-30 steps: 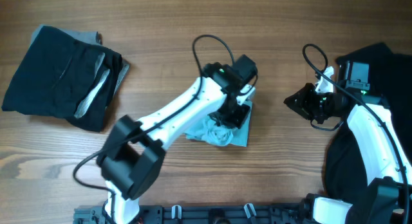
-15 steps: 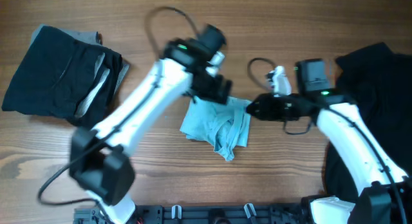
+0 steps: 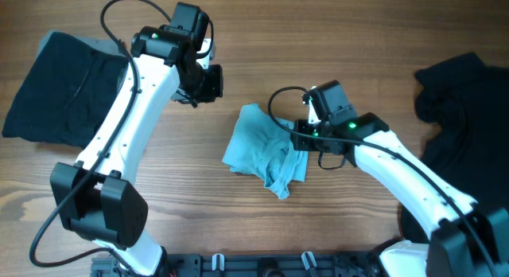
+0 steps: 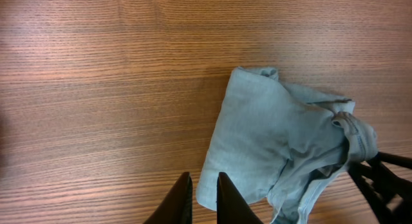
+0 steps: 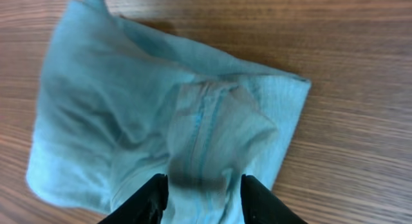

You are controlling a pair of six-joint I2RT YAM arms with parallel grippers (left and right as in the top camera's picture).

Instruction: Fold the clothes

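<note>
The pale aqua T-shirt (image 3: 258, 146) lies crumpled in a loose bundle at the table's middle; it also shows in the left wrist view (image 4: 277, 137) and the right wrist view (image 5: 161, 102). My right gripper (image 3: 300, 138) is open at the shirt's right edge, its fingers (image 5: 203, 198) straddling a raised ridge of fabric. My left gripper (image 3: 207, 82) is up and left of the shirt, apart from it, fingers (image 4: 203, 201) shut and empty above bare wood by the shirt's corner. A folded black garment (image 3: 60, 90) lies far left, partly hidden by my left arm.
A loose black garment (image 3: 461, 90) lies heaped at the right edge and runs down to the lower right corner. The table is wooden (image 3: 358, 38). Cables loop off both wrists.
My left gripper has let go of the aqua shirt and swung up and left. My right gripper has moved left onto the shirt's right edge. The shirt now lies flatter.
</note>
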